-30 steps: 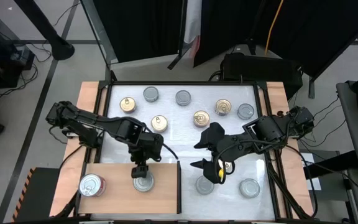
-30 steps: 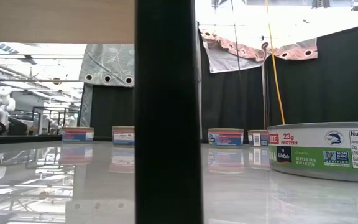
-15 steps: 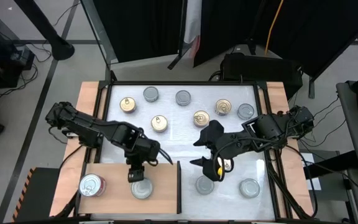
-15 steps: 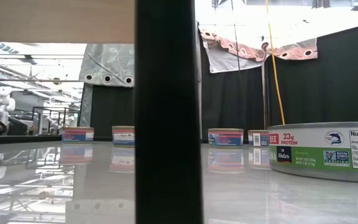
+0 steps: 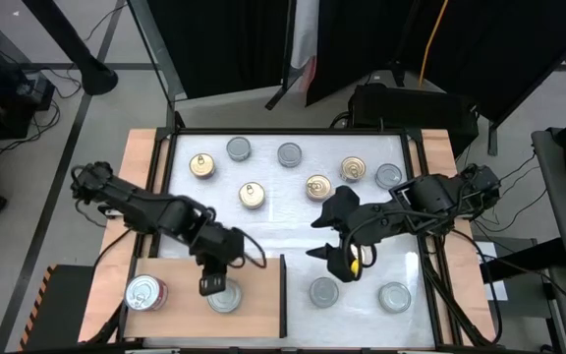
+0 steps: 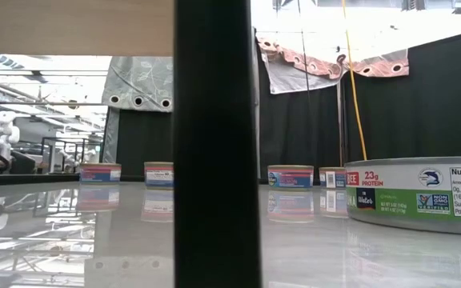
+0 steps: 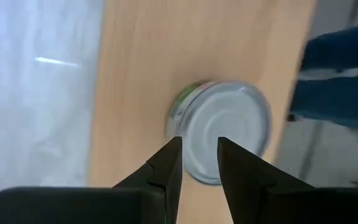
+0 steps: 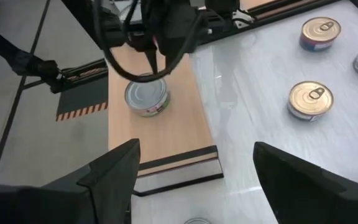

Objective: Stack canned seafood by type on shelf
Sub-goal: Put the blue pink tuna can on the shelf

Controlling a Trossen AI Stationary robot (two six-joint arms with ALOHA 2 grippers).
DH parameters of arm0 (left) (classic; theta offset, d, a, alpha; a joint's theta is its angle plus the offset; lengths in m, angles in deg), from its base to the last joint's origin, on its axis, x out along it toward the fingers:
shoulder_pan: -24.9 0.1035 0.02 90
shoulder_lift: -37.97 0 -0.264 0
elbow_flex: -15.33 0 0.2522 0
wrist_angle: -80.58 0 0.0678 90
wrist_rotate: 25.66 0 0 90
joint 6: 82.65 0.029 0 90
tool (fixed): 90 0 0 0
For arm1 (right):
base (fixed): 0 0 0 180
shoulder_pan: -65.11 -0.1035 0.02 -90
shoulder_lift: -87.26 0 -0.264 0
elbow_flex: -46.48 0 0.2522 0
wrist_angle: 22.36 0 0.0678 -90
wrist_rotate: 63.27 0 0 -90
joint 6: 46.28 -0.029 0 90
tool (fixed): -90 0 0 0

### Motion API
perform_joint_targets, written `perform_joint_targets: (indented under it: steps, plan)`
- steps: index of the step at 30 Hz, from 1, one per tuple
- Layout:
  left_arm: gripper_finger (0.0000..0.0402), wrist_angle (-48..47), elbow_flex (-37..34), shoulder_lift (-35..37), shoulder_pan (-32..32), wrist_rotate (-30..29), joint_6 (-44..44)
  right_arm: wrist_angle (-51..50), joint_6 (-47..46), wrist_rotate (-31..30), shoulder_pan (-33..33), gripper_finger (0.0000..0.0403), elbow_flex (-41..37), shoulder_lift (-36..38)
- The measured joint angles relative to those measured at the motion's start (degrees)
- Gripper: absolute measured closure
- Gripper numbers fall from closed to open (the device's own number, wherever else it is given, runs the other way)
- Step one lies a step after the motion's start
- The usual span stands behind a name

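The light-brown shelf lies at the table's near left, its dark upright edge on its right side. A red-labelled can and a silver-lidded can stand on it. My left gripper hangs over that silver can, pointing down, fingers parted by only a narrow gap. My right gripper hovers wide open above the white table, right of the shelf and just beyond a silver can. Gold-lidded cans and silver ones stand loose farther back. My left gripper's fingertips stand over the silver can's lid near its rim, coming from above. They do not touch it. The can stands flat on the shelf.
Another silver can stands at the near right. Wooden boards flank the white tabletop. In the low view the shelf's dark edge blocks the middle, with a large can close on its right.
My left gripper has moved up slightly, above the shelf. The silver can on the shelf stands a little nearer the near edge than a second ago.
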Motion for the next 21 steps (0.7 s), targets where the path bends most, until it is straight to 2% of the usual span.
perform_joint_targets:
  steps: [4,7,9,12,18,21]
  plan:
    - [0.0300,-1.0,0.1,-0.2,-1.8,-6.4,-4.0,-0.9,0.6,-0.3,0.0,0.0099,0.0,0.0]
    - [0.0300,-6.2,3.3,1.4,-1.7,-9.7,-10.1,-3.2,-0.2,-0.4,0.5,0.0099,0.0,0.9]
    - [0.0300,-8.0,7.1,3.5,-1.7,-14.8,-14.0,-5.1,-0.5,-0.7,1.5,0.0099,0.0,2.0]
    - [0.0300,-9.9,11.9,6.6,-1.7,-26.0,-18.8,-7.9,1.0,-2.9,4.0,0.0112,0.0,3.3]
    - [0.0300,-10.2,14.0,13.1,-0.6,-49.9,-19.4,-9.5,8.7,-3.0,15.0,0.0183,0.0,3.8]
    - [0.0300,-10.1,13.9,15.1,2.2,-53.1,-16.1,-9.4,11.1,-1.9,21.9,0.0232,0.0,3.1]
